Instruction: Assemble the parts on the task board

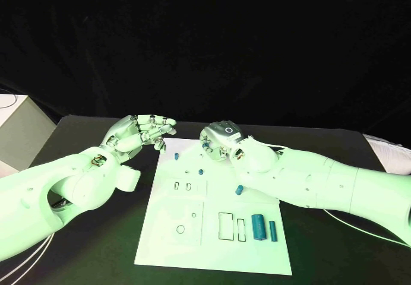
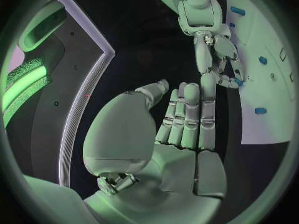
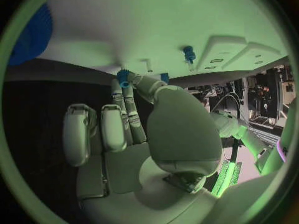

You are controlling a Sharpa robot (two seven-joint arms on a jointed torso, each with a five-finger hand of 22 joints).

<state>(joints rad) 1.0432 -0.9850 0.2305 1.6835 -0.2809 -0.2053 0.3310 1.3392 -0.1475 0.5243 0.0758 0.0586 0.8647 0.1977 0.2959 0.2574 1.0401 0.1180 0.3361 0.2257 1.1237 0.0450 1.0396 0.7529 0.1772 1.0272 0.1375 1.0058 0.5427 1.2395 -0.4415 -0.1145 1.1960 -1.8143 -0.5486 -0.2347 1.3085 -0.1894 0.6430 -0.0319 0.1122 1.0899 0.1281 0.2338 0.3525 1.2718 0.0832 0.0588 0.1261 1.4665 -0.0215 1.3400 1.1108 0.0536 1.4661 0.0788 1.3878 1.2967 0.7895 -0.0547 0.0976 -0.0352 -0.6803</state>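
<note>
Apparently the right hand (image 3: 134, 129) fingertips touch a blue part (image 3: 123, 77).

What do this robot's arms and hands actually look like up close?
Two smooth white rounded arms, bulging at the joints, each end in a silver, segmented, many-fingered left hand and right hand. The right hand carries a round marking on its back. Thin white cables trail beside both arms.
</note>
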